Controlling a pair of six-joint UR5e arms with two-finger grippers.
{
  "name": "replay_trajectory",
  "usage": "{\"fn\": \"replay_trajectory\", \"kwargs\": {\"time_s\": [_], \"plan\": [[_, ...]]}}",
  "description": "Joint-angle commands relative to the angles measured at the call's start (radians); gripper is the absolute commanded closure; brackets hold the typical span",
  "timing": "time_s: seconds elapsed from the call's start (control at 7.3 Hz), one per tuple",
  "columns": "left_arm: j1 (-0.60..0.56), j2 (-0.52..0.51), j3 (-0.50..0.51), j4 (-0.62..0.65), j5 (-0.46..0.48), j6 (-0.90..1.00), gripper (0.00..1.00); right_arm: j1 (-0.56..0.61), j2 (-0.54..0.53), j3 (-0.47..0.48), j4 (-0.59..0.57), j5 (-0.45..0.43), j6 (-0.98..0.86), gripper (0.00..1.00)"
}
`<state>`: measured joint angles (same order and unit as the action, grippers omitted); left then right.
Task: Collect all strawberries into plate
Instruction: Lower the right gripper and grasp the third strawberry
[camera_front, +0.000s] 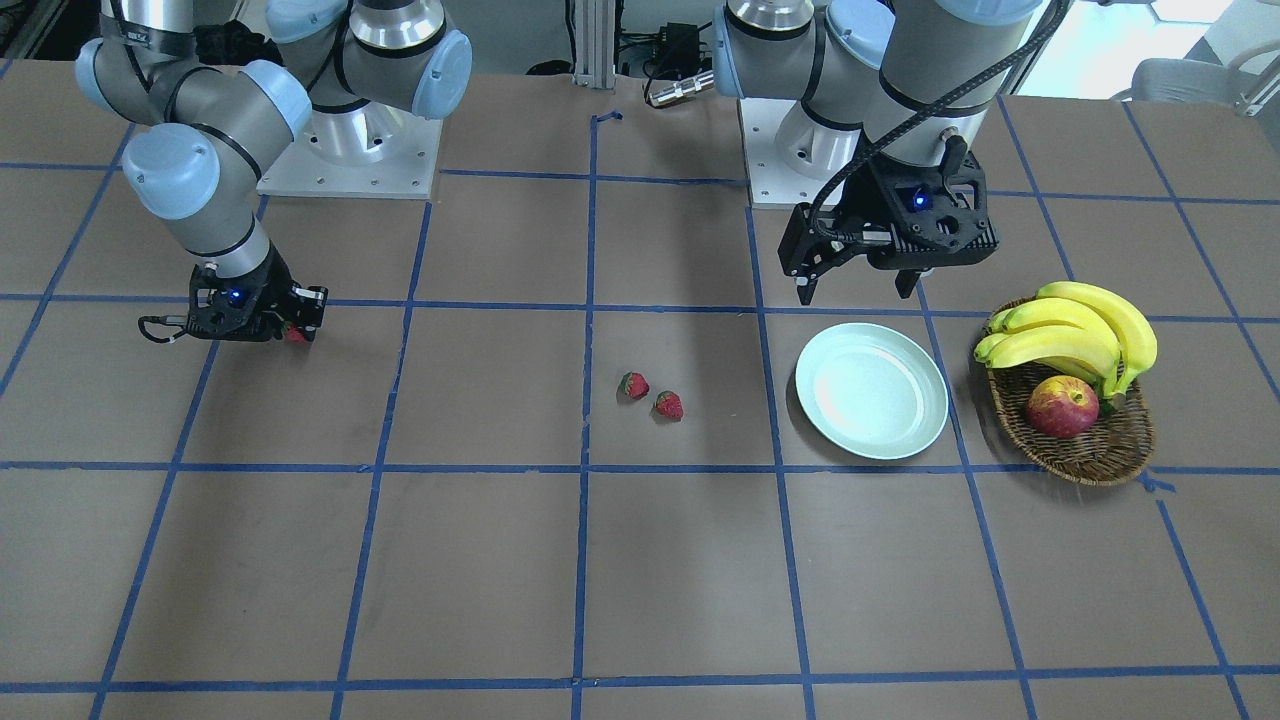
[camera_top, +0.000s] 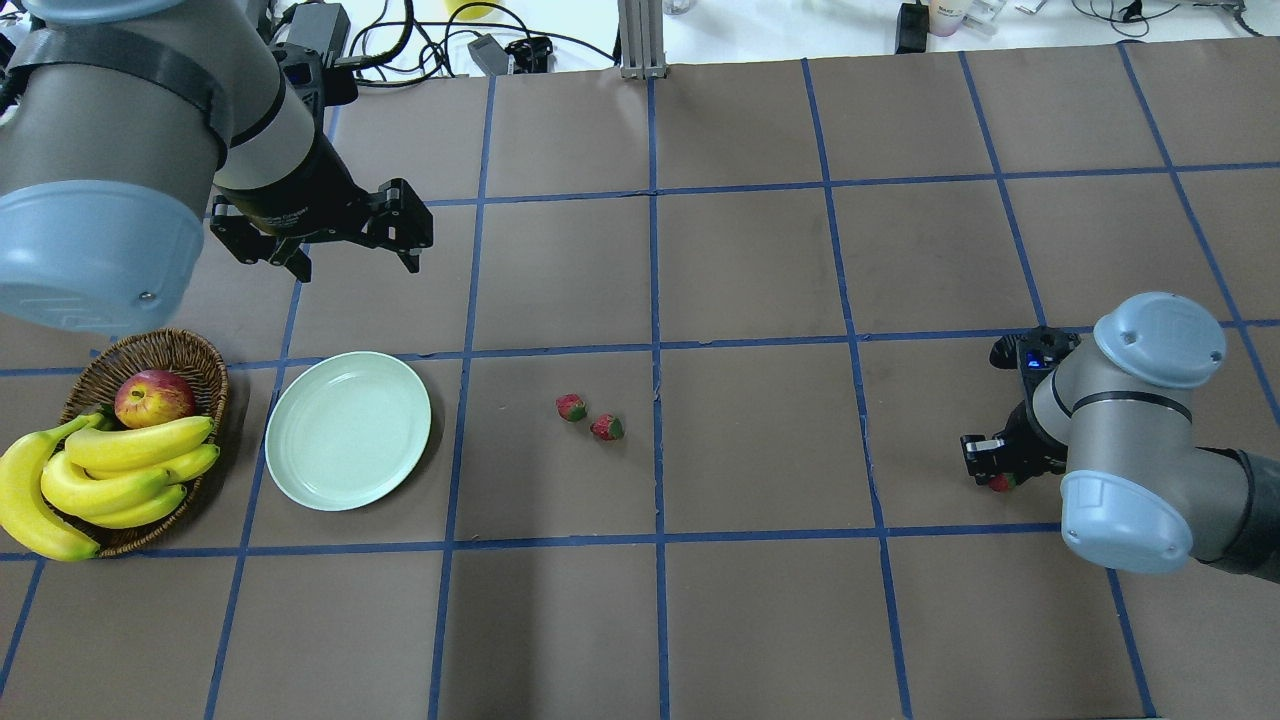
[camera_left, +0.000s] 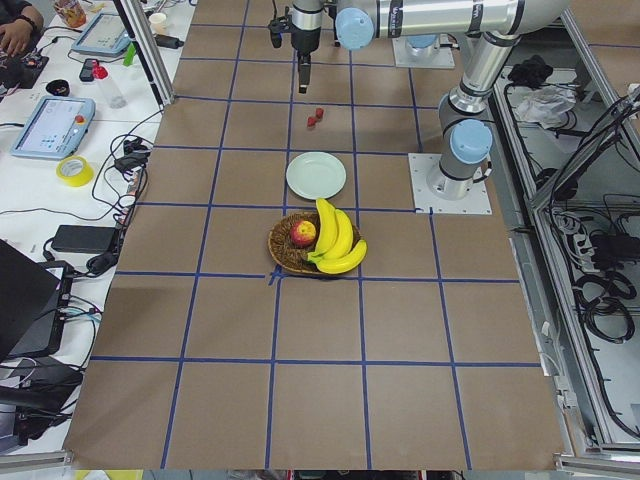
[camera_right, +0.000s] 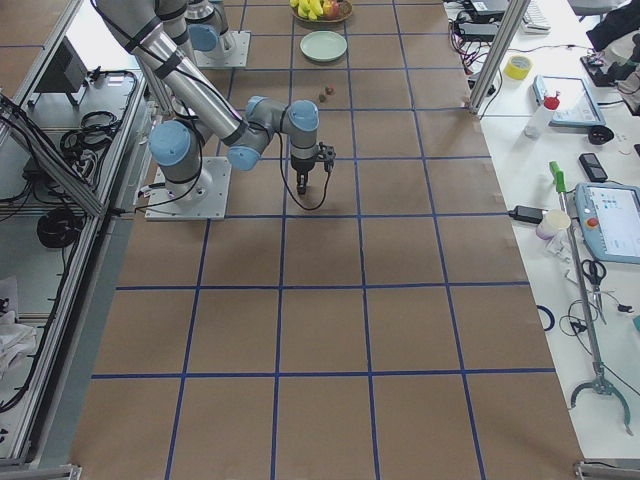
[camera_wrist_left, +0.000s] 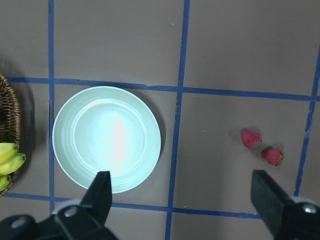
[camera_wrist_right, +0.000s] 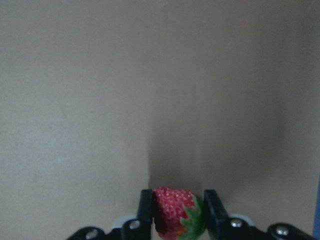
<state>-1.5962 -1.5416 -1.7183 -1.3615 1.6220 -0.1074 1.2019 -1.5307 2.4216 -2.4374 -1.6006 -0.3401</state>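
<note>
Strawberry (camera_wrist_right: 172, 216) in right gripper (camera_wrist_right: 178, 206)

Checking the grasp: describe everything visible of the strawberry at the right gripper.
The strawberry is small, red and seed-dimpled, with green leaves toward one finger. It sits between the right gripper's two black fingers, which press both its sides, low over the brown table, far from the plate. Its underside is hidden.

Robotics lab, blue-taped grid table (camera_front: 480, 560), teach pendants (camera_left: 52, 125), loose cables (camera_top: 430, 30)
</note>
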Motion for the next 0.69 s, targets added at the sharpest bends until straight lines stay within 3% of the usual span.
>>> {"fn": "replay_trajectory", "kwargs": {"time_s": [0.0, 0.27, 0.41, 0.55], "plan": [[-0.001, 0.0, -0.001, -0.001, 0.001, 0.0, 0.0, 0.007, -0.006, -0.056, 0.027, 0.002, 0.003, 0.83], [-0.001, 0.0, -0.001, 0.001, 0.002, 0.0, 0.0, 0.056, -0.019, -0.169, 0.189, 0.036, 0.048, 0.83], [-0.001, 0.0, -0.001, 0.001, 0.002, 0.0, 0.0, 0.146, -0.01, -0.261, 0.248, 0.034, 0.123, 0.83], [0.001, 0.0, -0.001, 0.001, 0.002, 0.0, 0.0, 0.276, 0.009, -0.395, 0.355, 0.03, 0.326, 0.83]]}}
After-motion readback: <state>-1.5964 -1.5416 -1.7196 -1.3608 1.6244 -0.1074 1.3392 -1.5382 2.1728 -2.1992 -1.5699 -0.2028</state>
